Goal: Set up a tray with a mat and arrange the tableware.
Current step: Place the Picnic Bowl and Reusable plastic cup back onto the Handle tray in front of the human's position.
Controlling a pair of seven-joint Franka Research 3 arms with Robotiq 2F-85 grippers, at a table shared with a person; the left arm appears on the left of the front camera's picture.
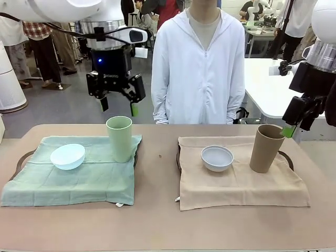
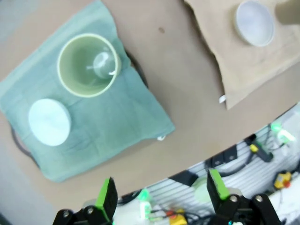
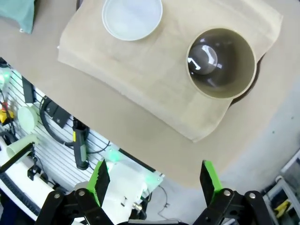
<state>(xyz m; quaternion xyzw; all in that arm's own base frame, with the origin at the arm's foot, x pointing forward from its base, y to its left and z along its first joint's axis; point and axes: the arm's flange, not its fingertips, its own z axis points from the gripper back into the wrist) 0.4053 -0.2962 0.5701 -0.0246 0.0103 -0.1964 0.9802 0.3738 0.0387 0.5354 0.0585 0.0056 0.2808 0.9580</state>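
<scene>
From the front, the green cup (image 1: 119,138) and pale blue bowl (image 1: 67,156) sit on the green mat (image 1: 79,181) at left, the white bowl (image 1: 217,158) and brown cup (image 1: 266,148) on the tan mat (image 1: 241,184) at right, with the left gripper (image 1: 118,105) above the green cup and the right gripper (image 1: 296,125) beside the brown cup's rim. The left wrist camera shows its gripper (image 2: 161,194) spread wide and empty, high over the green cup (image 2: 88,64) and pale blue bowl (image 2: 49,122). The right wrist camera shows its gripper (image 3: 153,180) likewise wide apart and empty, with the brown cup (image 3: 221,63) and white bowl (image 3: 132,18) on the tan mat (image 3: 154,70).

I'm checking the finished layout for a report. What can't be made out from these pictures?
- Trays: front view, the green mat and tan mat cover them; only dark rims peek out.
- Right gripper: front view, cut off by the right edge, beside the brown tumbler.
- Small white tag at the green mat's hem: too small to read.
</scene>
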